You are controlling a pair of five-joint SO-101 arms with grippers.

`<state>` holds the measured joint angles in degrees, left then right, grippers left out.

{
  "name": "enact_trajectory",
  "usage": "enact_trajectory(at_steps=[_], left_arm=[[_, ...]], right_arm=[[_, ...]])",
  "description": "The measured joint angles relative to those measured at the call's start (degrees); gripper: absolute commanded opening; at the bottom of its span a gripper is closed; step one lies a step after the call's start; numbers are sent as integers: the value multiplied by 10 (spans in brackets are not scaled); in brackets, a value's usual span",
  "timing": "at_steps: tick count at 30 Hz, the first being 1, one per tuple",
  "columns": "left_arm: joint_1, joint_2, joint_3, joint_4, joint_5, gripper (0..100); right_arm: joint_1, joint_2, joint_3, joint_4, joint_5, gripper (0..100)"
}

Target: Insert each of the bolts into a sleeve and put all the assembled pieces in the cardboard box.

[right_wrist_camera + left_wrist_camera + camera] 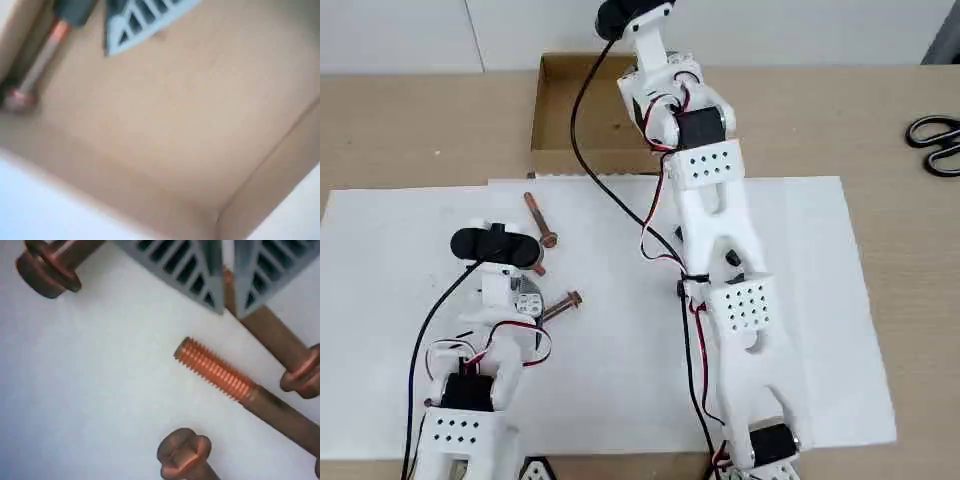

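Currently the left gripper (228,310) sits low over a cluster of copper bolts on the white paper sheet (800,300), its jaws empty above the smooth shank of one bolt (274,336). A threaded bolt (215,371) lies just beside it, with two more bolt heads (185,452) (47,270) near. Likely trouble: the grip may land off-centre on a slick shank, so the bolt may pivot or slip on lifting, and its head could knock the neighbour and set it rolling. The right gripper (120,30) hangs inside the cardboard box (570,110), open or closed I cannot tell. An assembled piece (42,57) lies along the box wall near it, and a careless exit could drag it out. Scissors (935,145) lie well apart. No writing is legible on the box, bolts or arms.
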<state>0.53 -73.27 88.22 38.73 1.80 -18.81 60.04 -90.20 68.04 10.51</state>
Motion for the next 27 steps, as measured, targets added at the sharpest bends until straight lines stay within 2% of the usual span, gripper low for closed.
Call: enact_trajectory(at_steps=[9,17,21,27], left_arm=[[0,0,0,0,0,6],[0,0,0,0,0,6],[0,0,0,0,0,6],[0,0,0,0,0,6]], right_arm=[[4,-30,-38,253,0,187],[5,-84,-22,290,0,187],[5,-163,91,291,0,187],[5,-358,375,291,4,188]])
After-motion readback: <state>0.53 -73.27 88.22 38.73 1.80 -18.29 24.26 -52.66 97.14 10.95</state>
